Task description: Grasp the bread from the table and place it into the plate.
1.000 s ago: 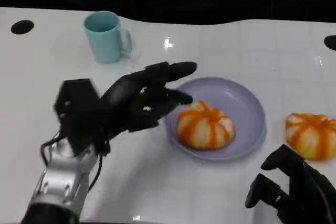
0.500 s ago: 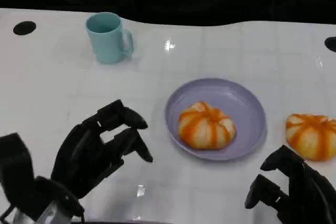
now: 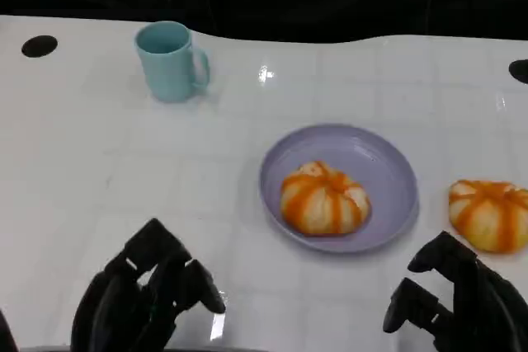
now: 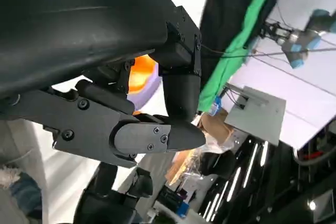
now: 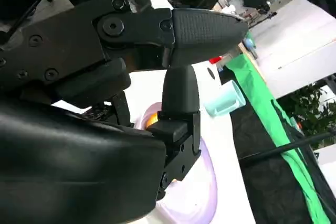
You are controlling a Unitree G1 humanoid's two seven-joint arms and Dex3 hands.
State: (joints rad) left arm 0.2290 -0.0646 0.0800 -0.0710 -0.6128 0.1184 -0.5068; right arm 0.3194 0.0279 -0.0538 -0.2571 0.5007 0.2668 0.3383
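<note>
1. Head view: one orange-striped bread roll (image 3: 323, 198) lies inside the lilac plate (image 3: 388, 171), ahead of and between the two hands; a second striped roll (image 3: 488, 214) lies on the white table (image 3: 99, 154), just ahead of the right hand (image 3: 458, 298) and beside the plate's rim.
2. Risk, as a judgement: the table roll sits close to the plate, so a hasty reach could push it away or knock the plate.
3. Right hand: fingers apart and slightly curled, holding nothing, touching neither roll.
4. Left hand (image 3: 140, 294): low near the table edge, fingers loosely bent and apart, empty, well apart from plate and teal mug (image 3: 169, 61).
</note>
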